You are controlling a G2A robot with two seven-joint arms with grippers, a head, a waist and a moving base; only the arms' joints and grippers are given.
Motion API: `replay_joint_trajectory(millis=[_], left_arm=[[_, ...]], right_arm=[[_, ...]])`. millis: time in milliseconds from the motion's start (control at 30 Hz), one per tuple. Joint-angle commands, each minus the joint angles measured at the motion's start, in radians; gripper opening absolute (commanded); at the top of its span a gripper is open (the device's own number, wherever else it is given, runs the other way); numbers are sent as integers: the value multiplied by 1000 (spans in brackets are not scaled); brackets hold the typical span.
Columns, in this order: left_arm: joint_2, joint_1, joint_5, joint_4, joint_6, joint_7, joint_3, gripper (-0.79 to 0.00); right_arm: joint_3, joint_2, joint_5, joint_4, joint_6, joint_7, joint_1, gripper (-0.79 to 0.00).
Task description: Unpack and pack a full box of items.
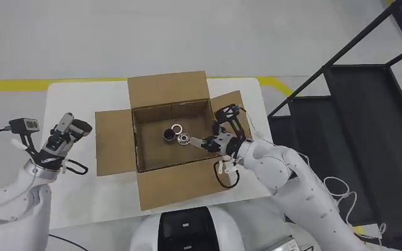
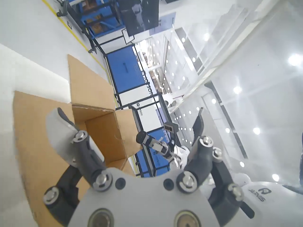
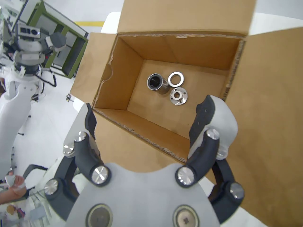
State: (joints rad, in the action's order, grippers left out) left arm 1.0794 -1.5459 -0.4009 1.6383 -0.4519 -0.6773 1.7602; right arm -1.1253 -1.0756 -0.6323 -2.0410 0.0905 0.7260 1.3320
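Box (image 3: 180,48), brown cardboard, flaps open

- The right claw (image 3: 148,112), fingers spread, hangs over the cardboard box (image 3: 189,48).
- On the box floor, clustered: metal sleeve (image 3: 156,83), flat ring (image 3: 176,79), flanged disc (image 3: 178,96).

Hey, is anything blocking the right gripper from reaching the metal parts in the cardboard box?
Nothing visible. The cardboard box flaps are open, and the open right gripper hangs over it, with the sleeve, washer and flanged hub lying uncovered on its floor.
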Motion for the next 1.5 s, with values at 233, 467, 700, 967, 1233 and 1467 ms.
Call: replay_joint_trajectory(millis=[233,467,700,967,1233,1467], left_arm=[[8,78,-28,-200,-33,7,-56,0],[8,78,-28,-200,-33,7,-56,0],[8,78,-28,-200,-33,7,-56,0],[8,78,-28,-200,-33,7,-56,0],[8,78,-28,-200,-33,7,-56,0],[8,78,-28,-200,-33,7,-56,0]], right_arm=[[355,-88,-244,254,223,105,-287,0],[468,-159,-206,394,300,98,-403,0],[472,-165,-195,404,301,97,-412,0],[472,-165,-195,404,301,97,-412,0],[551,-213,-258,469,285,78,-481,0],[643,-305,-238,623,363,60,-564,0]])
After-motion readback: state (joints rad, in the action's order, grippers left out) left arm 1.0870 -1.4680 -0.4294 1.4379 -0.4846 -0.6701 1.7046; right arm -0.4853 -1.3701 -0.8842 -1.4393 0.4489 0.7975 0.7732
